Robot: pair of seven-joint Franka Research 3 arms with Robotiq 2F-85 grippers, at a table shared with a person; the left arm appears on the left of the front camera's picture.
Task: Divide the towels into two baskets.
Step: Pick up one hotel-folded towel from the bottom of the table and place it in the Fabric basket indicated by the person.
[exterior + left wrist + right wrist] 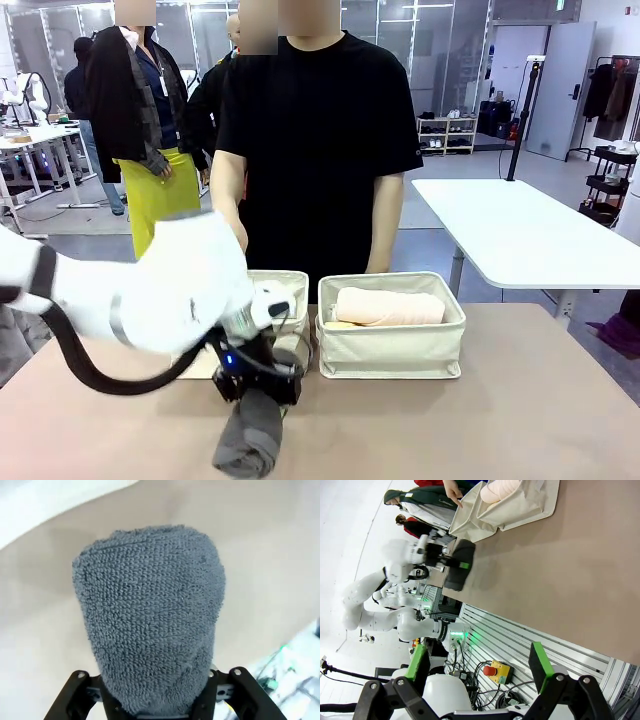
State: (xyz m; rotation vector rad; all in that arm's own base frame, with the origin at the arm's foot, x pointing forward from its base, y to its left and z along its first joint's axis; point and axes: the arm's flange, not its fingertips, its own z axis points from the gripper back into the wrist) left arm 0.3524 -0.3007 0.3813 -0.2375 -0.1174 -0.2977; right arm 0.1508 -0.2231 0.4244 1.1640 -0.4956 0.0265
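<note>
Left gripper is clamped on the middle of the dark grey towel near the tabletop's front edge, right gripper gaping and idle, and the towel's free ends could sag and snag the left basket rim.

Open tabletop to the right, but two baskets and the person's arms crowd the far middle.
</note>
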